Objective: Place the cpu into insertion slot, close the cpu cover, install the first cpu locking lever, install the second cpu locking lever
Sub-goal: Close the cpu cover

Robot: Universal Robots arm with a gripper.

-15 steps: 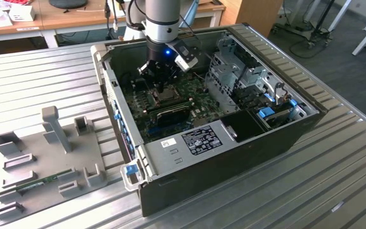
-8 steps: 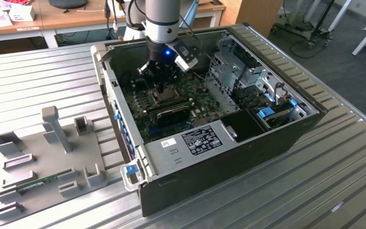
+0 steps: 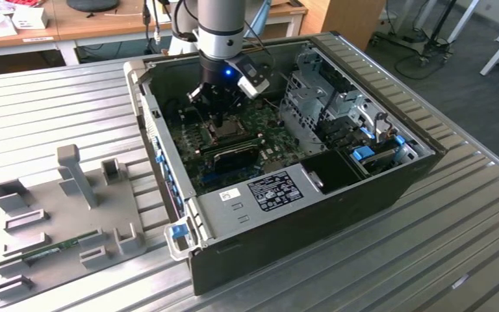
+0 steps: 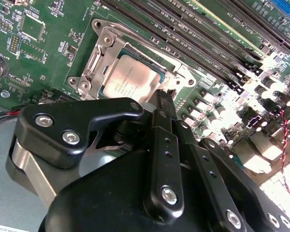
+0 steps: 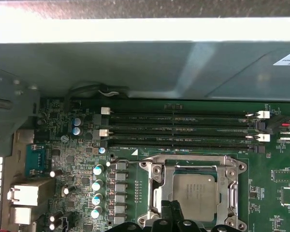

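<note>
The cpu (image 4: 129, 82) (image 5: 194, 195), a silvery square chip, lies flat in the insertion slot on the green motherboard (image 3: 267, 140). It hides the slot itself. The cpu cover (image 4: 97, 54) (image 5: 193, 162), a silvery frame, lies down around the chip. My gripper (image 4: 165, 96) (image 3: 218, 116) hangs just over the socket's edge inside the open computer case. Its black fingers (image 5: 170, 212) are shut together with nothing between them, and their tips sit at the cover's rim. I cannot tell how the locking levers stand.
Long black memory slots (image 5: 183, 128) run beside the socket. The case wall (image 3: 158, 140) and a metal drive cage (image 3: 327, 104) box in the board. A grey fixture plate (image 3: 67, 221) with upright blocks lies on the slatted table at the exterior view's left.
</note>
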